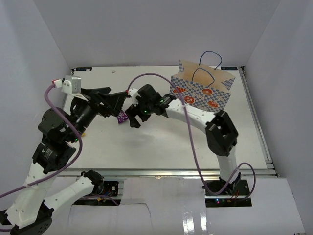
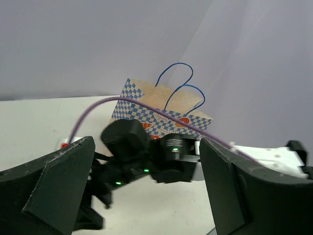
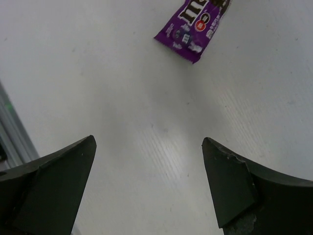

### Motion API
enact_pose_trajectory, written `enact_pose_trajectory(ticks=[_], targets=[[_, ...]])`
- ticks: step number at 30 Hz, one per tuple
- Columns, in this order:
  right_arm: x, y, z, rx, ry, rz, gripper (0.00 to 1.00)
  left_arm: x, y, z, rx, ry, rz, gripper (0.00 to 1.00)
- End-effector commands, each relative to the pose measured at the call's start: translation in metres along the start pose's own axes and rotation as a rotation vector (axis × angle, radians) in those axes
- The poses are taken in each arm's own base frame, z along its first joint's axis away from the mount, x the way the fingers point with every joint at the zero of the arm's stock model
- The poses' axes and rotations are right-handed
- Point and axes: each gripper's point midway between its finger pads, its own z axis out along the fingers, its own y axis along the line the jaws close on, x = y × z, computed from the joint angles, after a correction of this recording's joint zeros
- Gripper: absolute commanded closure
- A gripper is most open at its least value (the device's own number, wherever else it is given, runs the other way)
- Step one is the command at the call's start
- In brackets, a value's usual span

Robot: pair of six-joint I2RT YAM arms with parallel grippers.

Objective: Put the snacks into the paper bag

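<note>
Black and spread wide, the fingers (image 3: 63, 171) of the right gripper (image 3: 149, 142) hover over the white worktop (image 3: 122, 98) with nothing between them. The small purple candy packet (image 3: 193, 27) lies flat just beyond the fingertips, untouched. Seen from above, that packet sits in the left part of the worktop, just beside the right gripper and near the left gripper (image 1: 116, 101), which reaches in from the opposite side. The left fingers (image 2: 54, 186) are likewise spread and empty, pointing toward the right wrist and, past it, the bag. Farther back, toward the far right corner, the paper bag (image 1: 203, 90) stands upright with its blue cord handles (image 1: 210, 58) raised, well apart from the packet. No other packet can be made out for certain, and the bag's inside is hidden, so how many snacks are stowed cannot be told. The step in hand, as judged, is the approach to the purple packet for pickup. The next move calls for the right fingers to advance over the packet, drop to the worktop and close on the thin wrapper without pushing it into the left fingers. A lift and a carry back to the bag's mouth, clear of the handles, would follow.
</note>
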Motion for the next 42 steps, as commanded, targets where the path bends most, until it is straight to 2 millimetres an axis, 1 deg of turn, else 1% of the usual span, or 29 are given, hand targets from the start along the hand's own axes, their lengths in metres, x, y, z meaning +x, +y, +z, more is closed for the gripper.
enact_pose_trajectory(ticks=[1, 2, 3, 4, 5, 6, 7, 9, 12, 13, 16, 21, 26, 27, 28, 29, 30, 31, 32, 33, 34, 35, 36, 37, 38, 39, 40, 41, 42], targets=[[-0.059, -0.015, 0.029, 0.15, -0.146, 0.19, 0.05, 0.008, 0.015, -0.02, -0.103, 0.022, -0.129, 0.02], [-0.064, -0.017, 0.029, 0.161, -0.168, 0.211, 0.05, 0.009, 0.015, -0.024, -0.106, 0.028, -0.139, 0.02], [-0.072, -0.023, 0.046, 0.172, -0.199, 0.246, 0.05, 0.013, 0.016, -0.025, -0.113, 0.043, -0.157, 0.02], [-0.076, -0.028, 0.053, 0.183, -0.215, 0.262, 0.05, 0.013, 0.016, -0.028, -0.122, 0.05, -0.167, 0.02], [-0.067, -0.035, 0.073, 0.201, -0.198, 0.279, 0.06, 0.021, 0.019, -0.03, -0.137, 0.082, -0.172, 0.02], [-0.084, -0.041, 0.075, 0.229, -0.245, 0.293, 0.06, 0.025, 0.02, -0.032, -0.143, 0.096, -0.18, 0.02], [-0.078, -0.045, 0.093, 0.237, -0.239, 0.299, 0.07, 0.03, 0.022, -0.032, -0.155, 0.115, -0.191, 0.02], [-0.088, -0.048, 0.101, 0.248, -0.279, 0.291, 0.08, 0.035, 0.023, -0.033, -0.16, 0.13, -0.198, 0.02], [-0.091, -0.052, 0.122, 0.265, -0.311, 0.286, 0.11, 0.044, 0.027, -0.034, -0.177, 0.149, -0.207, 0.02], [-0.088, -0.05, 0.133, 0.268, -0.317, 0.277, 0.11, 0.048, 0.029, -0.034, -0.186, 0.16, -0.207, 0.02], [-0.081, -0.06, 0.149, 0.318, -0.327, 0.261, 0.12, 0.053, 0.033, -0.034, -0.202, 0.172, -0.204, 0.02], [-0.081, -0.061, 0.163, 0.319, -0.347, 0.22, 0.21, 0.065, 0.041, -0.037, -0.241, 0.201, -0.201, 0.02], [-0.055, -0.069, 0.175, 0.365, -0.293, 0.192, 0.27, 0.066, 0.045, -0.04, -0.26, 0.194, -0.21, 0.02], [-0.054, -0.069, 0.173, 0.368, -0.288, 0.185, 0.31, 0.064, 0.045, -0.041, -0.263, 0.19, -0.211, 0.02], [-0.053, -0.069, 0.17, 0.372, -0.282, 0.178, 0.42, 0.064, 0.046, -0.042, -0.265, 0.188, -0.209, 0.02], [-0.04, -0.071, 0.171, 0.379, -0.251, 0.164, 0.5, 0.063, 0.048, -0.042, -0.276, 0.183, -0.207, 0.02], [-0.038, -0.071, 0.168, 0.382, -0.243, 0.155, 0.56, 0.064, 0.05, -0.042, -0.286, 0.181, -0.205, 0.02], [-0.044, -0.069, 0.156, 0.383, -0.249, 0.148, 0.67, 0.068, 0.054, -0.043, -0.304, 0.189, -0.205, 0.02], [-0.03, -0.07, 0.155, 0.387, -0.215, 0.136, 0.71, 0.07, 0.06, -0.045, -0.334, 0.181, -0.204, 0.02], [-0.039, -0.068, 0.141, 0.38, -0.228, 0.129, 0.78, 0.077, 0.066, -0.046, -0.359, 0.182, -0.216, 0.02], [-0.039, -0.068, 0.134, 0.375, -0.225, 0.122, 0.81, 0.08, 0.069, -0.047, -0.378, 0.179, -0.225, 0.02], [-0.027, -0.066, 0.132, 0.356, -0.194, 0.115, 0.83, 0.083, 0.074, -0.048, -0.397, 0.176, -0.231, 0.02], [-0.041, -0.065, 0.112, 0.343, -0.221, 0.088, 0.86, 0.085, 0.078, -0.049, -0.425, 0.164, -0.248, 0.02], [-0.043, -0.062, 0.103, 0.32, -0.221, 0.068, 0.88, 0.087, 0.081, -0.05, -0.439, 0.16, -0.254, 0.02], [-0.046, -0.048, 0.097, 0.232, -0.221, 0.038, 0.89, 0.092, 0.085, -0.051, -0.451, 0.164, -0.254, 0.02], [-0.053, -0.04, 0.075, 0.155, -0.236, 0.002, 0.89, 0.095, 0.087, -0.052, -0.461, 0.163, -0.253, 0.02], [-0.056, -0.032, 0.062, 0.095, -0.239, -0.081, 0.91, 0.095, 0.09, -0.052, -0.471, 0.157, -0.247, 0.02], [-0.063, -0.015, 0.034, -0.026, -0.269, -0.13, 0.92, 0.097, 0.093, -0.054, -0.479, 0.156, -0.242, 0.02], [-0.066, -0.005, 0.02, -0.1, -0.288, -0.179, 0.92, 0.098, 0.094, -0.054, -0.484, 0.152, -0.234, 0.02]])
